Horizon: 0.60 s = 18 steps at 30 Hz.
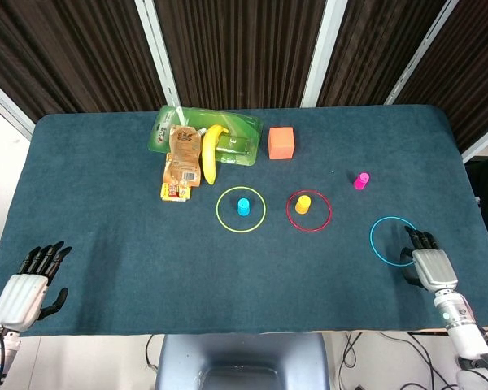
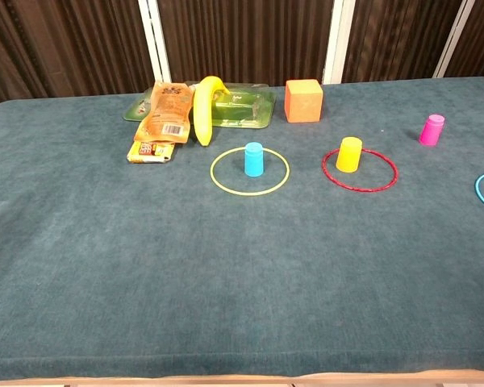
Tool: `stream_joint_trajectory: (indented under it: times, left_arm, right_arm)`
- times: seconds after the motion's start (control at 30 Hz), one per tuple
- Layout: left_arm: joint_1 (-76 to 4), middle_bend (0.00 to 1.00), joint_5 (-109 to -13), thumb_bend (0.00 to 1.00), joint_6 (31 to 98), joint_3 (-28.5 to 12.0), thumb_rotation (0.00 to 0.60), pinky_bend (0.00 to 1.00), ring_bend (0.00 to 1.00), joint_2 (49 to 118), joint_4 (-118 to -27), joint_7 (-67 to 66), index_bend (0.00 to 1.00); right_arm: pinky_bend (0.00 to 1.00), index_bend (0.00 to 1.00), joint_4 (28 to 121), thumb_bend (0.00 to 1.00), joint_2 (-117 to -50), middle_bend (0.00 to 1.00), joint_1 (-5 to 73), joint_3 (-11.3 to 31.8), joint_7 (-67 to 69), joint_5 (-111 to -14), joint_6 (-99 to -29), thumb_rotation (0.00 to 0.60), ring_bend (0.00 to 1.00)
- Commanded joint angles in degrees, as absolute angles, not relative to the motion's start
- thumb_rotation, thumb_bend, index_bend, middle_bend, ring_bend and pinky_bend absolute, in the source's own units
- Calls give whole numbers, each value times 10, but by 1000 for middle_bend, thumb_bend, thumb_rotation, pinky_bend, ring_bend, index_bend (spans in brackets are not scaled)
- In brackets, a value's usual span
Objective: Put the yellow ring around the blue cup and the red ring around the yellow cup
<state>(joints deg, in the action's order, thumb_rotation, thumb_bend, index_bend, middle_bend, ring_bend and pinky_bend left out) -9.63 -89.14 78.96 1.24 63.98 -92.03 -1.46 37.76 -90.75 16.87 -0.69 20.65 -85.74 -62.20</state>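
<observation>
Yellow ring [image 1: 241, 210] encircles the blue cup [image 1: 243, 206] mid-frame; red ring [image 1: 309, 211] encircles the yellow cup [image 1: 302, 203] beside it. Both hands lie empty, fingers spread, well apart from them: left hand [image 1: 26, 286] lower left, right hand [image 1: 429, 262] lower right.

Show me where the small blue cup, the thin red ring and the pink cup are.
small blue cup [image 2: 254, 159], chest view, on its side wall.
thin red ring [image 2: 385, 182], chest view, on its near right rim.
pink cup [image 1: 361, 180], head view, on its body.
</observation>
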Motion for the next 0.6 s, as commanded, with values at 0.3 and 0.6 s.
stream_joint_trajectory:
  times: [0.3,0.6]
  left_arm:
    - [-96,0,-893,453,791,13,600,0,0,639,-920,-12,0]
    - [-95,0,-893,454,793,13,600,0,0,639,-920,-11,0]
  right_arm:
    - [0,705,382,493,-907,95,168,-6,203,-857,-621,600,0]
    - [0,759,384,493,-909,115,168,-5,200,-857,-621,600,0]
